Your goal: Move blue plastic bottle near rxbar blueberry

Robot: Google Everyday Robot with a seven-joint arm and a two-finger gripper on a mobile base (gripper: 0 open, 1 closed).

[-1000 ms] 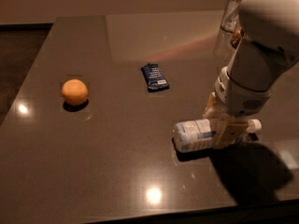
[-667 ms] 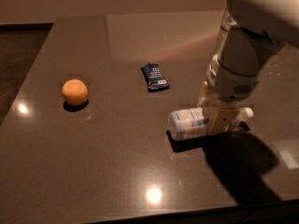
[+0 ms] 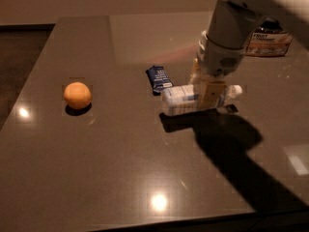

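The blue plastic bottle [image 3: 182, 100] lies sideways in my gripper [image 3: 208, 94], which is shut around its middle and holds it just above the table. Its white cap [image 3: 235, 90] points right. The rxbar blueberry [image 3: 159, 79], a dark blue wrapper, lies flat on the table just left of and behind the bottle's base. My arm comes down from the upper right.
A round orange fruit [image 3: 77, 95] sits at the left of the dark table [image 3: 120, 163]. A jar with a printed label [image 3: 268, 41] stands at the back right, partly hidden behind my arm. The table's front edge runs along the bottom.
My gripper has carried the bottle left and toward the back, so it now sits close beside the snack bar.
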